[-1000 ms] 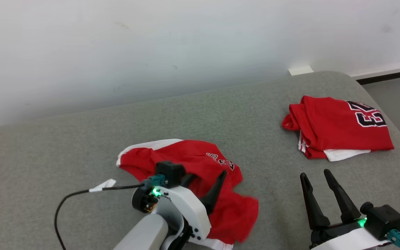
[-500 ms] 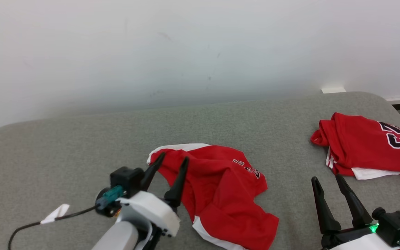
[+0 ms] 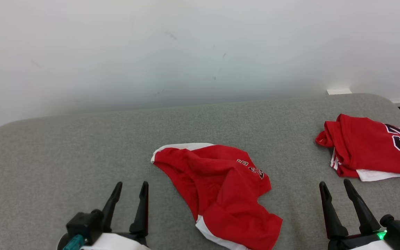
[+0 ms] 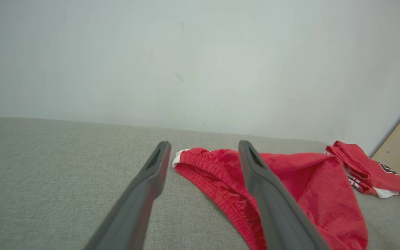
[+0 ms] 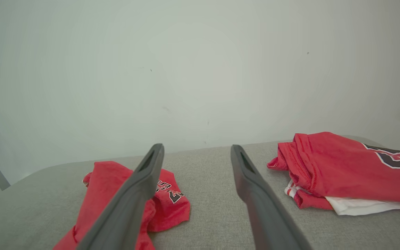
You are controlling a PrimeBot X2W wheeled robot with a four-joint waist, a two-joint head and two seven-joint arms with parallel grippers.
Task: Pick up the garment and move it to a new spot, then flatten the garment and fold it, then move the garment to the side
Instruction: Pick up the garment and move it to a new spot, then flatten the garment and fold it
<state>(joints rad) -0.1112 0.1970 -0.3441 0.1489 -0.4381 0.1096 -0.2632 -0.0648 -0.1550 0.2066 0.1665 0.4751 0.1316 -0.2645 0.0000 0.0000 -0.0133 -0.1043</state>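
Left end effector (image 3: 131, 184) and right end effector (image 3: 334, 183) have dark tapered fingers (image 3: 329, 208), white wrists (image 3: 113, 242) (teal plugs (image 3: 74, 242)).

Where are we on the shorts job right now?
Placed, perhaps: red shorts lie crumpled on the gray padded surface. In hand: nothing; left gripper and right gripper stand open, empty. Left: flatten, fold, move aside, maybe beside the folded red jersey.

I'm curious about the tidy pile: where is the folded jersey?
In the head view, the folded jersey lies at the far right of the grey cushion, beyond the right gripper and apart from the crumpled garment.
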